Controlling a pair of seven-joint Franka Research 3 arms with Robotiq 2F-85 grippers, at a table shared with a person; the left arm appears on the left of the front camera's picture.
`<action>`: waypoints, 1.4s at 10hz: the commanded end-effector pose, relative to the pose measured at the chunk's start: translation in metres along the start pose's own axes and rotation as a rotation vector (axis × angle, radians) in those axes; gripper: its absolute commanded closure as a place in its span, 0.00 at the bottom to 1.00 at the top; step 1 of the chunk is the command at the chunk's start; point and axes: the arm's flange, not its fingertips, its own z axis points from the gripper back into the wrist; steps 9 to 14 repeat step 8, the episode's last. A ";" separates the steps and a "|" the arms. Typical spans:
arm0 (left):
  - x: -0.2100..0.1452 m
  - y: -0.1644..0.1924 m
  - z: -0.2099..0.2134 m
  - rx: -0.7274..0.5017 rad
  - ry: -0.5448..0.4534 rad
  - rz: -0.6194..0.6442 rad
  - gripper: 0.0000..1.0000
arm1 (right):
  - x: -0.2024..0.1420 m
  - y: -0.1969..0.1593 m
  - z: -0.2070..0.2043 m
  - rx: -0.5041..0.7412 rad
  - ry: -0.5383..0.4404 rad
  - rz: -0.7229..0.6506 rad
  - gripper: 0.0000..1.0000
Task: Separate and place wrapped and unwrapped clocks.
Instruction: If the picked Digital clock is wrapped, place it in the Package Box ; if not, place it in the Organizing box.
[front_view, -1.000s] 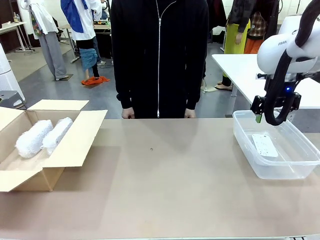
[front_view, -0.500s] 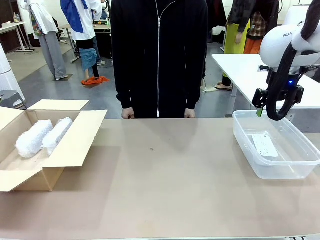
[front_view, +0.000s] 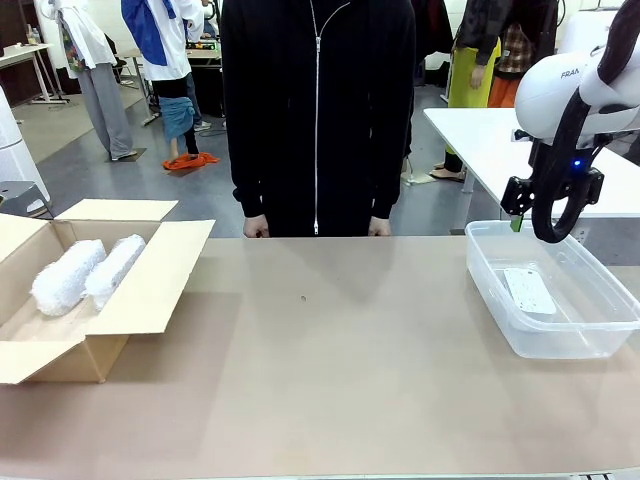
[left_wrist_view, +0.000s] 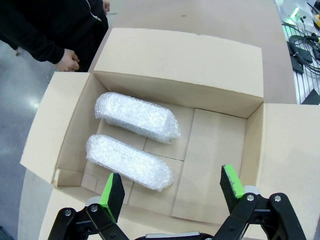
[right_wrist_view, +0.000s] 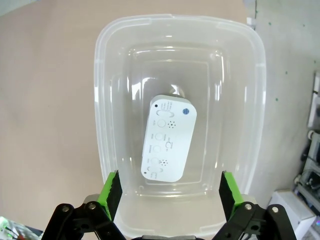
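Two oblong bubble-wrapped clocks (left_wrist_view: 137, 115) (left_wrist_view: 129, 161) lie side by side, parallel, on the floor of the open cardboard box (left_wrist_view: 225, 145) at the table's left edge — the bare white clock (right_wrist_view: 169, 138) lies flat in the clear bin (right_wrist_view: 102, 125) at the right edge.

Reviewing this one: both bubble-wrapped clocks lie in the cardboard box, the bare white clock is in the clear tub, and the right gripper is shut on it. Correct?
Not quite. The right gripper is open and above the clear tub, holding nothing, as the right wrist view shows. The bare white clock lies free on the tub's floor. Both bubble-wrapped clocks do lie in the cardboard box.
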 end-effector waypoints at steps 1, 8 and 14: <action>0.001 0.000 0.001 0.000 -0.013 -0.006 0.00 | -0.001 -0.003 0.000 0.021 0.009 -0.007 0.00; 0.001 0.000 0.001 0.000 -0.013 -0.006 0.00 | -0.001 -0.003 0.000 0.021 0.009 -0.007 0.00; 0.001 0.000 0.001 0.000 -0.013 -0.006 0.00 | -0.001 -0.003 0.000 0.021 0.009 -0.007 0.00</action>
